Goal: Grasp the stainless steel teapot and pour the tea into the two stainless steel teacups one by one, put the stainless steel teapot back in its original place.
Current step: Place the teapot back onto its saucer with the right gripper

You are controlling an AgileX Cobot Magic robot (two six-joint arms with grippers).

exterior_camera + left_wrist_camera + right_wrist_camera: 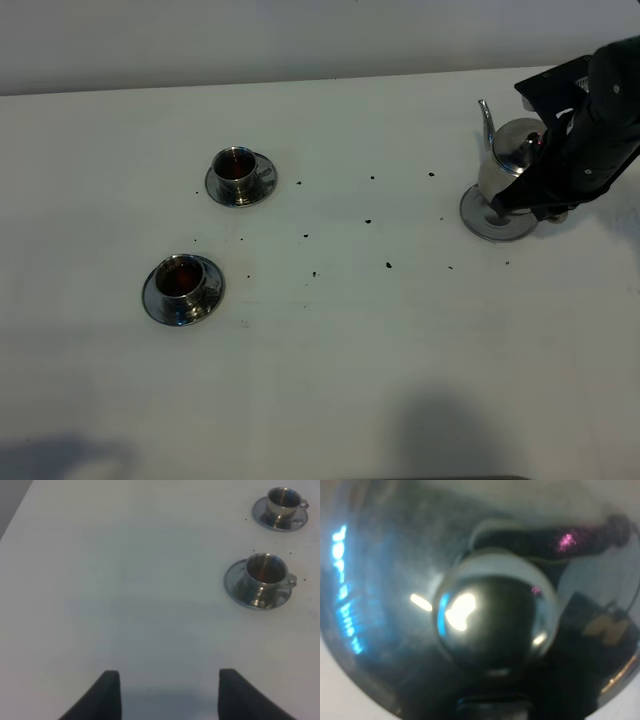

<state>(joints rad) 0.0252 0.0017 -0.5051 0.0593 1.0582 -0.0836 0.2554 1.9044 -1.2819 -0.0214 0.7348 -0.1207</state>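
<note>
- Counting from your high camera, you have 1 stainless steel teapot, 1 flat steel disc under it, 2 stainless steel teacups and 2 saucers on the white table.
- You can see the far teacup on its saucer and the near teacup on its saucer, both left of centre and both holding reddish-brown tea.
- Your high view shows the dark specks scattered between the cups and the teapot; it also shows the right gripper as a black mass over the teapot's handle side.
- Your right wrist view shows only the teapot's lid knob, blurred and filling the frame; you cannot tell from either view how those jaws are pinching the handle.
- Your left wrist view shows the left gripper spread apart over bare table, with both teacups well ahead of it.
- The teapot is at the table's far right, its base just above the disc, spout pointing away from the gripper.
</note>
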